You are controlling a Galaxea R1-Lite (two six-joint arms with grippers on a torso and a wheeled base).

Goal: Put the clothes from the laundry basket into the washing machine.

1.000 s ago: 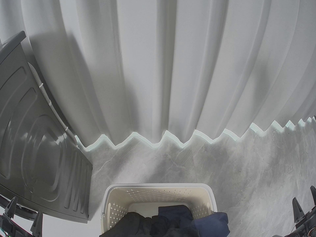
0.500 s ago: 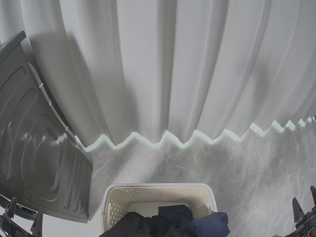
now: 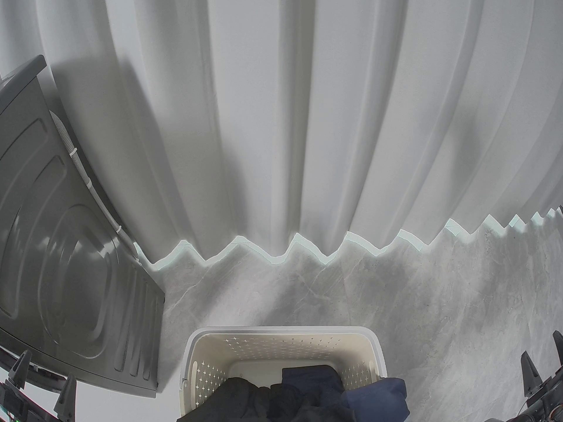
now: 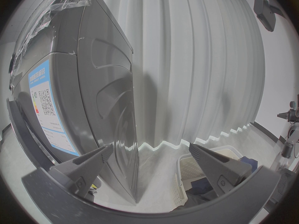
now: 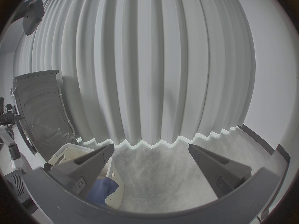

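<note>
Your left claw, right claw both spread wide, empty. Dark crumpled clothes lie in white perforated plastic laundry basket between them, touching neither, beside grey metal washing machine.

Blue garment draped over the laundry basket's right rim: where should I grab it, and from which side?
Take the blue garment where it humps over the laundry basket rim, coming down from above with the open right claw. That fold lies outermost on that arm's side, beside the black clothes, so it probably lifts alone.
</note>
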